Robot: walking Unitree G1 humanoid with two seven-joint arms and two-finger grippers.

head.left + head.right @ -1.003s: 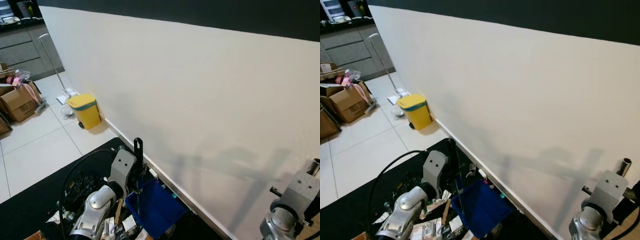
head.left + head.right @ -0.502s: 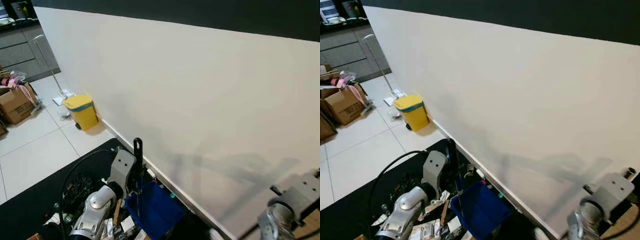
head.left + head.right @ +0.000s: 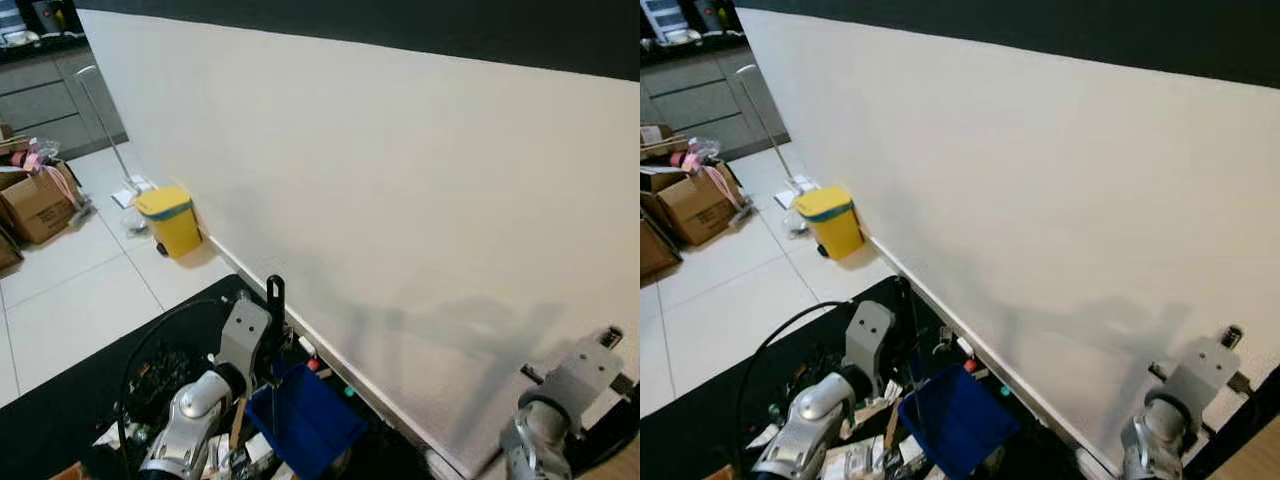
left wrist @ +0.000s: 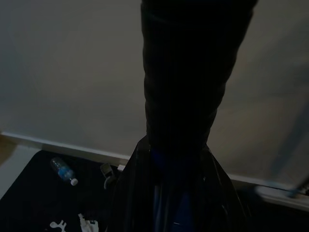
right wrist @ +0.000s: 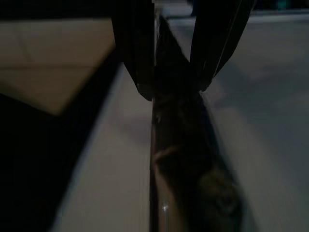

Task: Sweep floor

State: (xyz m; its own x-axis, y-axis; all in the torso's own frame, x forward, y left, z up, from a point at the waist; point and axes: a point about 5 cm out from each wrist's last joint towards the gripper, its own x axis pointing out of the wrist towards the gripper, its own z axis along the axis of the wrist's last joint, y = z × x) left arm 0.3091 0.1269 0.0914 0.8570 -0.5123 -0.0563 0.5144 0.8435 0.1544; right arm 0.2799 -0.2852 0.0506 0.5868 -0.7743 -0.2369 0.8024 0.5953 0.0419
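A blue dustpan stands on the black mat at the foot of the white wall. Its thin upright handle runs up into my left gripper, which is shut on it. Scraps of litter lie scattered on the mat beside the pan. In the left wrist view the grip is a dark shape with a bit of blue below it. My right wrist hangs low at the right, close to the wall. In the right wrist view my right gripper is shut on a thin dark broom handle that runs away between the fingers.
A yellow pedal bin stands against the wall further left, with a thin metal pole behind it. Cardboard boxes sit on the pale tiles at far left. A small bottle lies on the mat near the skirting.
The view swayed left and back. My right wrist has shifted a little to the left along the wall. The left arm and dustpan hold their place.
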